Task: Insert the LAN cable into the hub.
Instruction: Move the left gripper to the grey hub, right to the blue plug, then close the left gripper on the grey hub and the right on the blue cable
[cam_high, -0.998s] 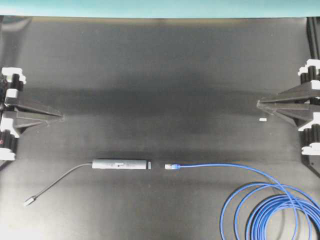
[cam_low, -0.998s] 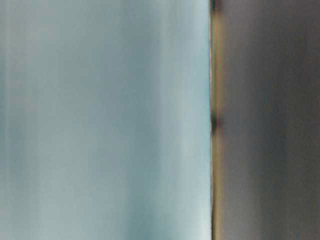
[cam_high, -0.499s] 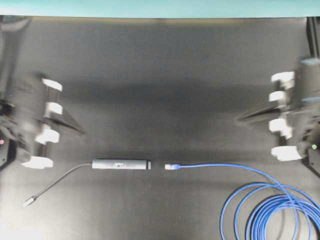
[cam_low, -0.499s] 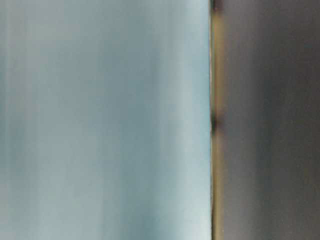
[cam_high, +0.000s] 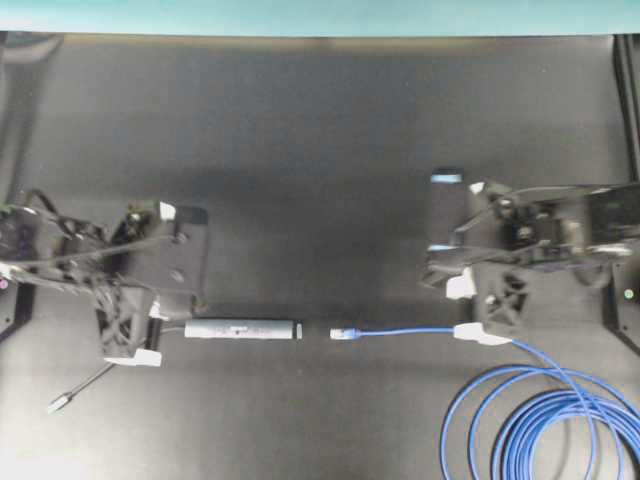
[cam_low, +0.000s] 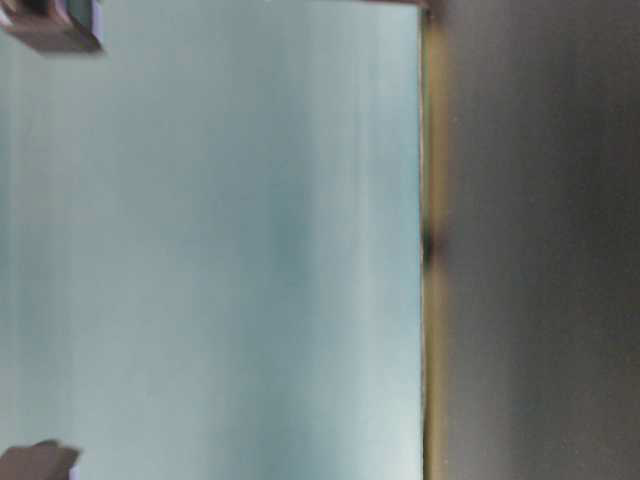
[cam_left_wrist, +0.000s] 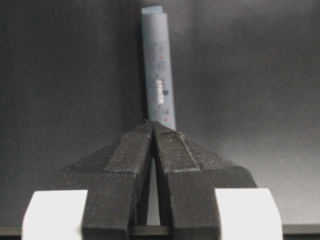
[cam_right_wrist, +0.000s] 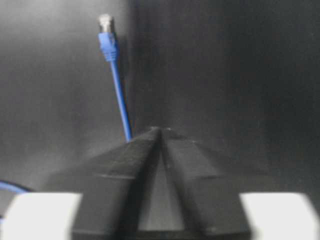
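On black mat — hub (cam_high: 243, 328) faces LAN cable (cam_high: 400, 331) plug, apart; both jaws clenched, empty.

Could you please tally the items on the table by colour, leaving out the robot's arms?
Blue: 1, the LAN cable
Silver: 1, the hub with its grey cord
Total: 2
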